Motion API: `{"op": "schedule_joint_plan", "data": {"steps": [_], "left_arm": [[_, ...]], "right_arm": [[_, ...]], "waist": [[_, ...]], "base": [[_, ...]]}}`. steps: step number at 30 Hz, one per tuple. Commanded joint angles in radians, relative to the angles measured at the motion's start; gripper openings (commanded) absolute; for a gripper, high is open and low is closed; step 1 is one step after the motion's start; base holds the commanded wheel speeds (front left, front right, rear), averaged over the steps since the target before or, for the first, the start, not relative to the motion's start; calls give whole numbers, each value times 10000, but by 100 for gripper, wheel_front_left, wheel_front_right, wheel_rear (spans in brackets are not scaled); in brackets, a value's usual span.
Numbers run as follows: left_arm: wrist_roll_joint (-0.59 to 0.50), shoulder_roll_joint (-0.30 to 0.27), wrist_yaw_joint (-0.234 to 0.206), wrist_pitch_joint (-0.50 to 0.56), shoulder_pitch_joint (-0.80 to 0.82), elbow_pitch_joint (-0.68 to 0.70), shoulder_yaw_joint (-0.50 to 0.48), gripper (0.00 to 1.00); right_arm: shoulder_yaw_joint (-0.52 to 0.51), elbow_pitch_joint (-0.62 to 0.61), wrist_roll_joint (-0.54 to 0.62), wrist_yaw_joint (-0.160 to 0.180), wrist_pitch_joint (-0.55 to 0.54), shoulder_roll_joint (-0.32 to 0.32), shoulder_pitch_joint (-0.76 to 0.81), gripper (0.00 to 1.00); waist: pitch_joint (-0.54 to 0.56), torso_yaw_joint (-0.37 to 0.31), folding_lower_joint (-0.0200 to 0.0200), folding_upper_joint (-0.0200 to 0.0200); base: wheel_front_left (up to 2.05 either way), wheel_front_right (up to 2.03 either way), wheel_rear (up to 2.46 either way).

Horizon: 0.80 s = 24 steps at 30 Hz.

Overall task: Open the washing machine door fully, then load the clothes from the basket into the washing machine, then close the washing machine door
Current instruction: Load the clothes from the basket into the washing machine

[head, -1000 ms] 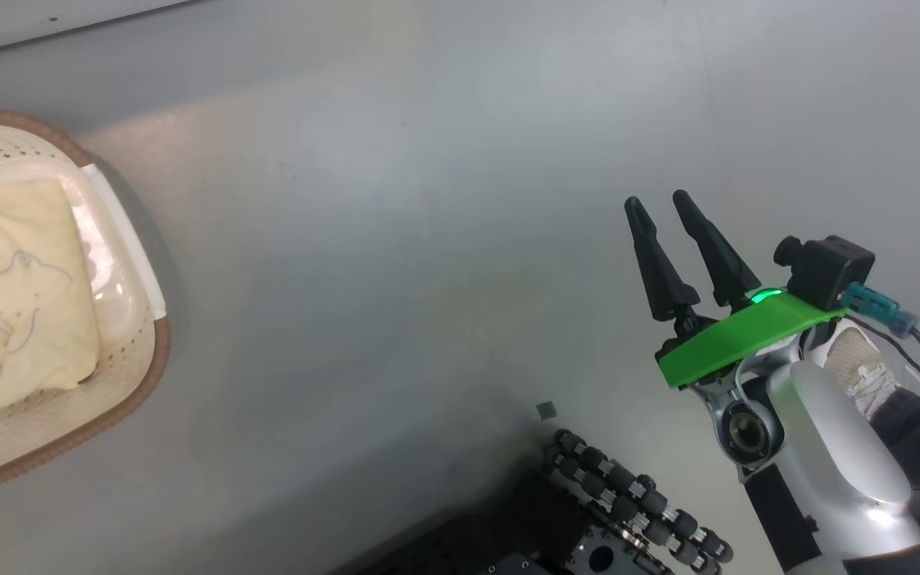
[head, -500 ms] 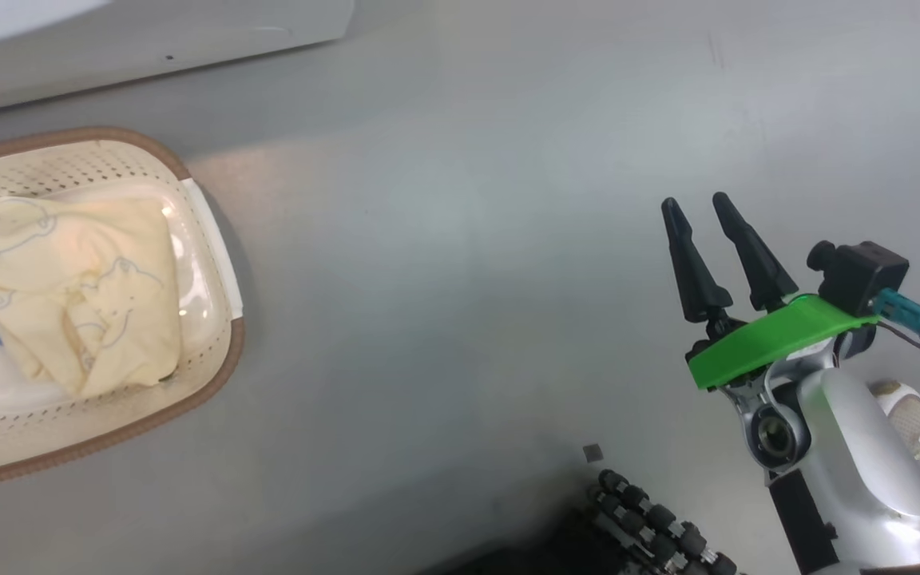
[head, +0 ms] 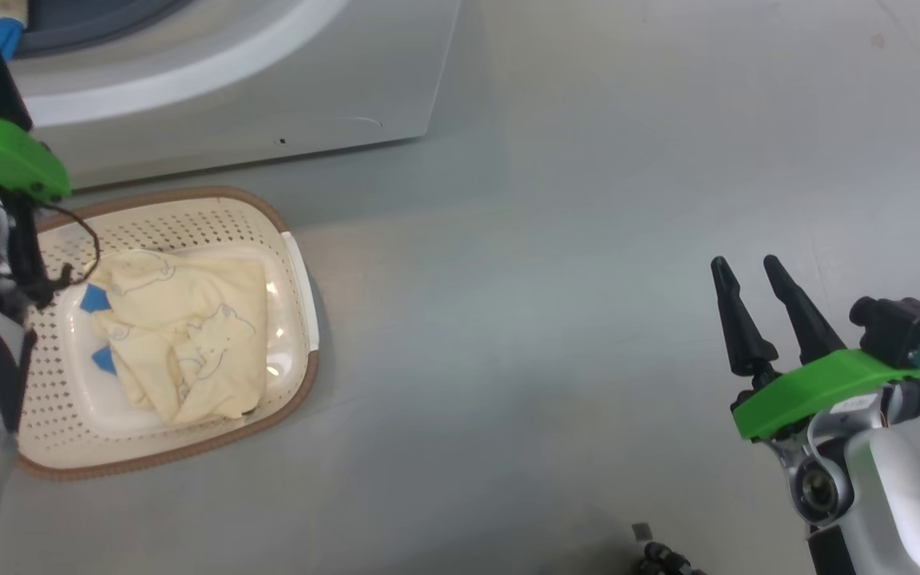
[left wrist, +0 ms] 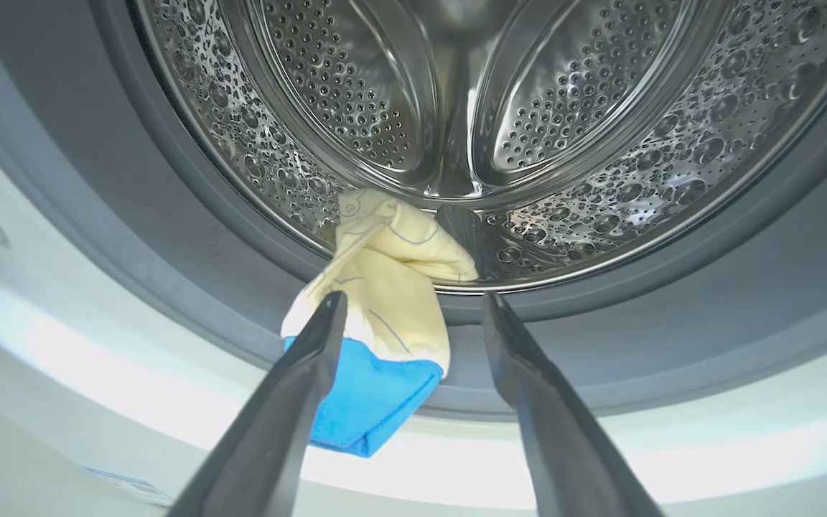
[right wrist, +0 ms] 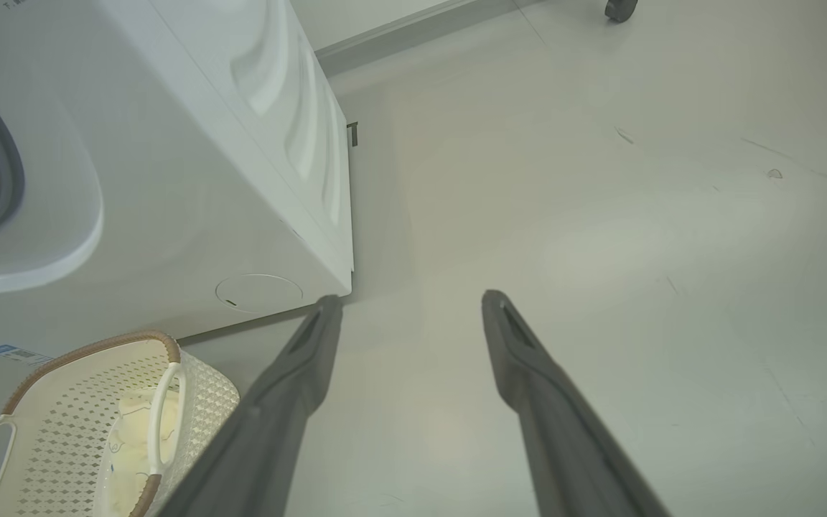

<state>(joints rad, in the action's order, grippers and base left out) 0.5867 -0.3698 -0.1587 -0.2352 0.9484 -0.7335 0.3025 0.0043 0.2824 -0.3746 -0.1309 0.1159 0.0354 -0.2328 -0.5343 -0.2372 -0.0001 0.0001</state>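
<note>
The left gripper [left wrist: 413, 305] gapes wide, holding nothing, at the washing machine [right wrist: 191, 179] mouth. One garment [left wrist: 385, 287] droops from the drum [left wrist: 600, 108] across the gasket [left wrist: 169, 237]. The right gripper [head: 743, 261], wide and empty, hangs over the floor [head: 548, 319] at far right. The basket [head: 212, 194], near left, holds more clothes [head: 188, 335].

The floor [right wrist: 600, 215] is pale grey and smooth. Faint scuff marks [right wrist: 774, 173] lie ahead and to the right of the right gripper [right wrist: 406, 298]. A dark caster wheel [right wrist: 620, 7] stands well beyond it. A grey skirting strip [right wrist: 385, 39] runs far ahead. A small dark square [head: 642, 529] lies behind the gripper, to its left.
</note>
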Motion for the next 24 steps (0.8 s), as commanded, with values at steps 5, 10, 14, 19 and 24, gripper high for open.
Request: {"op": "schedule_joint_plan", "data": {"steps": [5, 10, 14, 19, 24], "left_arm": [[-170, -40, -482, -236, -1743, 1524, -263, 100], [-502, 263, -983, -261, -3729, 3241, -528, 100], [-777, 581, -1137, -263, -5184, 4409, -694, 100], [-1319, 886, -1252, -264, -6553, 5301, -594, 100], [-1575, 1104, -1304, -265, -7599, 5725, -526, 100]], "right_arm": [[-100, -665, 296, 2, -279, 148, 605, 100], [-378, -1027, 567, 2, -627, 148, 1052, 100], [-576, -1311, 839, 2, -943, 148, 1394, 100], [-642, -1707, 1095, 2, -1312, 148, 1788, 100], [-654, -2145, 1446, 2, -1600, 148, 2043, 100]], "waist": [[964, 357, 1, -1], [1641, 532, 1, -1], [2138, 746, 1, -1], [2741, 1071, 1, -1], [3324, 1351, 1, -1]], "base": [[0, 0, 0], [0, 0, 0], [0, 0, 0], [0, 0, 0], [0, 0, 0]]}}
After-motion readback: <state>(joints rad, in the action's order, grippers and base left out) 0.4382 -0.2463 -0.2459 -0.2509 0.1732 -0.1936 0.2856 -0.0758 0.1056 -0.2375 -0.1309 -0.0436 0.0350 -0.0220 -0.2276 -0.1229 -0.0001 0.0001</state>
